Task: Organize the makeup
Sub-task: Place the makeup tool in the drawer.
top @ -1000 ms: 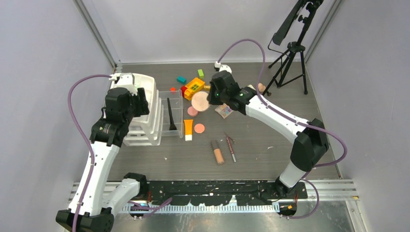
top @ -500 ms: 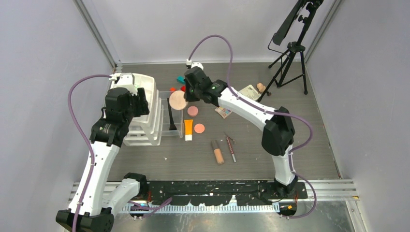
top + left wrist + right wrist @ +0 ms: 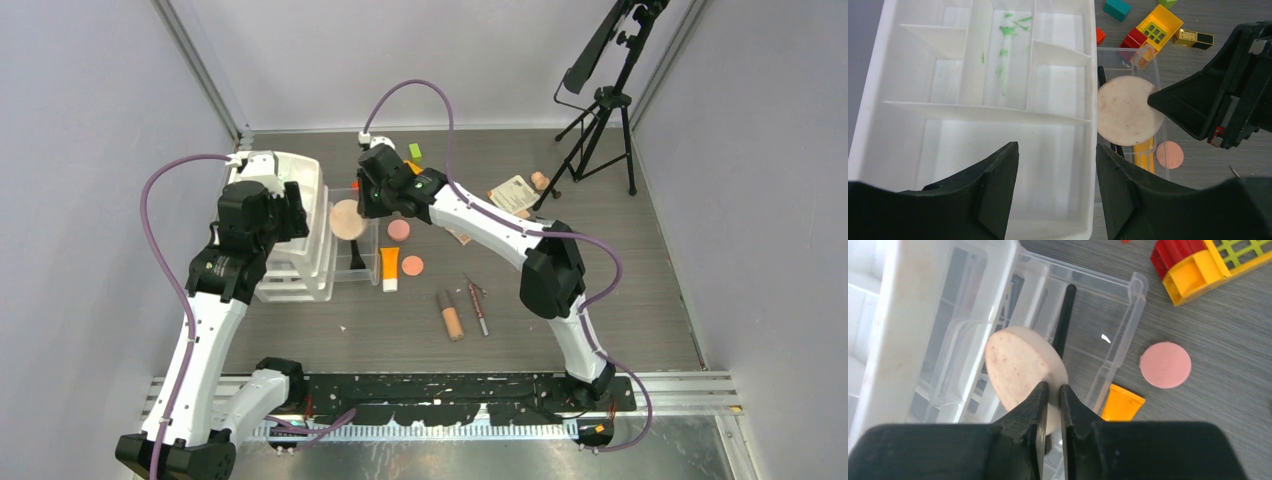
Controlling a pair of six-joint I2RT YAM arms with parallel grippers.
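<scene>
Makeup, item in transit: round peach compact [image 3: 1018, 365], pinched by its rim in your right claw [image 3: 1053, 387]. It is held tilted above the clear tray [image 3: 1128, 305] where the black brush [image 3: 1064, 320] lies, just beside the white organizer [image 3: 878, 125].
Left claw [image 3: 1055, 150]: jaws apart, empty, hovering over that organizer.
Step, as judged: placing.
Next move: you lower the compact into the tray, on top of the brush, then let go.
Outstanding on the tabletop [image 3: 560, 330]: pink compact [image 3: 1165, 365], orange tube [image 3: 1120, 405], beige tube [image 3: 451, 318], red pencil [image 3: 478, 305].
</scene>
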